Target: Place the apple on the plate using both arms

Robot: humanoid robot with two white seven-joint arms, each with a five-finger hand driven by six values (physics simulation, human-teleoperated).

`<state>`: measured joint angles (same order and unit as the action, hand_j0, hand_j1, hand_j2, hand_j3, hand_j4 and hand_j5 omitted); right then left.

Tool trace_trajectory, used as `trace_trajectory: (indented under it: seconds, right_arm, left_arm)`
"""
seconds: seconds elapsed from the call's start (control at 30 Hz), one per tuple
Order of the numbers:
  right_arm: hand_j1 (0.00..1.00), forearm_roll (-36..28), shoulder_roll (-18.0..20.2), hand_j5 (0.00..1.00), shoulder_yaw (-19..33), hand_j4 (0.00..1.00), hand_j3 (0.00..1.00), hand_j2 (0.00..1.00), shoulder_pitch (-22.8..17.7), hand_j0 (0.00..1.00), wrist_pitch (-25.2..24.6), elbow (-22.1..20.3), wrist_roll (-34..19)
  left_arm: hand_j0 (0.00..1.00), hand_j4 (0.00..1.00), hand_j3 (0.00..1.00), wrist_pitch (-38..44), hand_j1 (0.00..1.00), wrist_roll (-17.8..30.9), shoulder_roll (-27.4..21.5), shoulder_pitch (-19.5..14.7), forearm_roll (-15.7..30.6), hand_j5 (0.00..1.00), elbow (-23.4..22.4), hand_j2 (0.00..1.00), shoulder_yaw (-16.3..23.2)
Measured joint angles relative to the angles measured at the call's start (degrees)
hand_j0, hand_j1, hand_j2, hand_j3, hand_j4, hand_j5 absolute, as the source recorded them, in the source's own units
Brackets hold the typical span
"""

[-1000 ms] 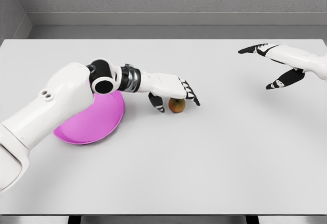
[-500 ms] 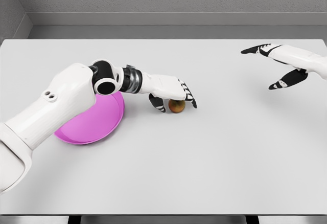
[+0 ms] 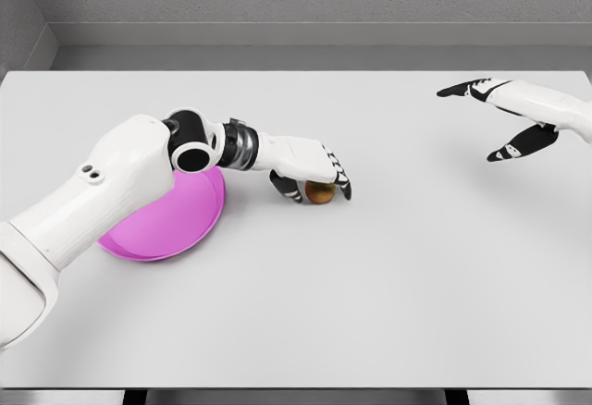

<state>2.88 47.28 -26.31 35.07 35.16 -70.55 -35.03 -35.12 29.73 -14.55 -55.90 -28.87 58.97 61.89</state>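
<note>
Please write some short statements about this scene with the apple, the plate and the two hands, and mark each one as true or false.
1. The apple lies on the plate. False: it is on the table, to the right of the plate.
2. The left hand is over the apple, fingers curled around it. True.
3. The right hand is touching the apple. False: it is far off near the table's right edge, fingers spread, holding nothing.
4. The plate is pink. True.
5. The left arm passes above part of the plate. True.
</note>
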Motion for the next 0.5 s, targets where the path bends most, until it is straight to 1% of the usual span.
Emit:
trace_trajectory:
  seconds: [0.2, 0.27, 0.33, 0.37, 0.5]
  right_arm:
    - [1.0, 0.0, 0.03, 1.0, 0.0, 1.0, 1.0, 1.0, 0.0, 1.0, 0.0, 0.0, 0.0]
    - [1.0, -0.02, 0.03, 1.0, 0.0, 1.0, 1.0, 1.0, 0.09, 1.0, 0.0, 0.0, 0.0]
    - [1.0, -0.01, 0.03, 1.0, 0.0, 1.0, 1.0, 1.0, 0.0, 1.0, 0.0, 0.0, 0.0]
    - [1.0, -0.01, 0.03, 1.0, 0.0, 1.0, 1.0, 1.0, 0.0, 1.0, 0.0, 0.0, 0.0]
    - [1.0, -0.02, 0.03, 1.0, 0.0, 1.0, 1.0, 1.0, 0.0, 1.0, 0.0, 0.0, 0.0]
  left_arm:
    - [0.63, 0.63, 0.63, 0.0, 0.63, 0.0, -0.09, -0.17, -0.1, 0.63, 0.0, 0.63, 0.06]
    - [0.59, 0.59, 0.59, 0.06, 0.59, -0.04, -0.12, -0.17, -0.09, 0.59, 0.01, 0.59, 0.01]
    - [0.57, 0.57, 0.57, 0.04, 0.57, -0.01, -0.14, -0.18, -0.1, 0.57, 0.05, 0.57, 0.07]
    - [0.54, 0.54, 0.54, 0.03, 0.54, 0.0, -0.17, -0.18, -0.07, 0.54, 0.06, 0.54, 0.09]
    - [0.52, 0.52, 0.52, 0.04, 0.52, 0.06, -0.33, -0.18, -0.02, 0.52, 0.14, 0.52, 0.11]
